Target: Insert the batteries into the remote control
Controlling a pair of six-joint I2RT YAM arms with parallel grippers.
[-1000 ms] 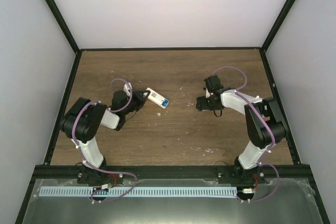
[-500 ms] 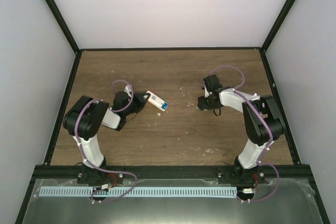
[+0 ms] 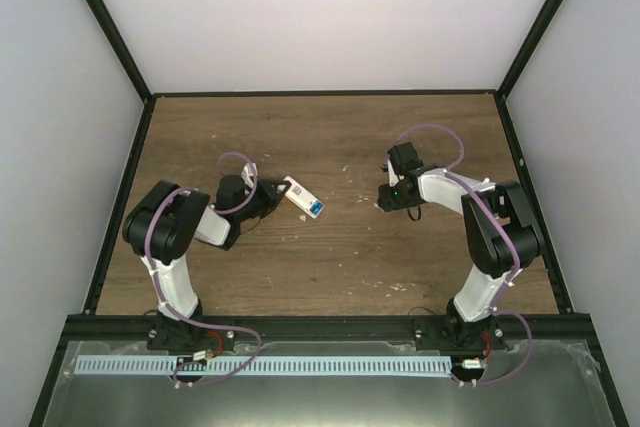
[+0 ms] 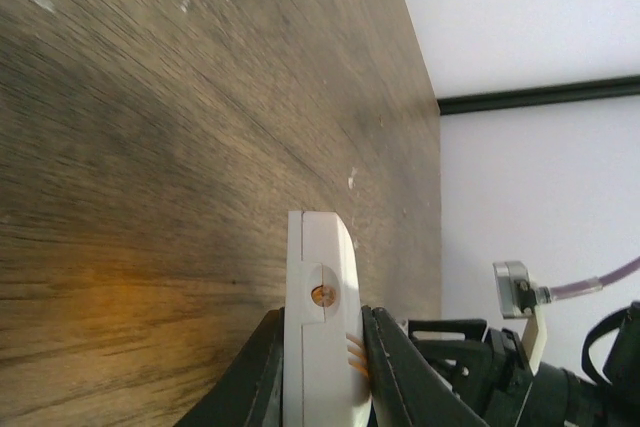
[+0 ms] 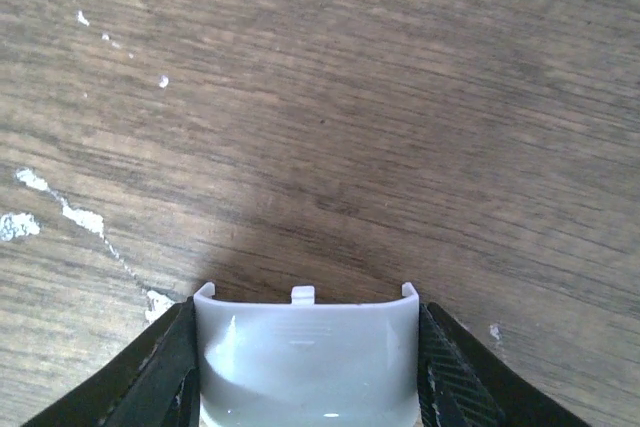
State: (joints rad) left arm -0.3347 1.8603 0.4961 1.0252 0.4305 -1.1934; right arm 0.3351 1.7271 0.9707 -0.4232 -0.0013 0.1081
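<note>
Both arms have something in hand above the wooden table (image 3: pixel 330 137).
Left gripper (image 3: pixel 277 191) is clamped on the remote control (image 3: pixel 298 193), just 9 o'clock of table centre; the batteries (image 3: pixel 315 207) show blue at its 4 o'clock end. Right gripper (image 5: pixel 305 315), at 3 o'clock, pinches a pale grey cover (image 5: pixel 305 352).

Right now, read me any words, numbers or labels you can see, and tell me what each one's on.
No readable text anywhere.
The remote control carries a small dark patch, too small to read from the top view; its edge in the left wrist view shows no lettering.
The grey cover shows only faint ridges, no letters.
</note>
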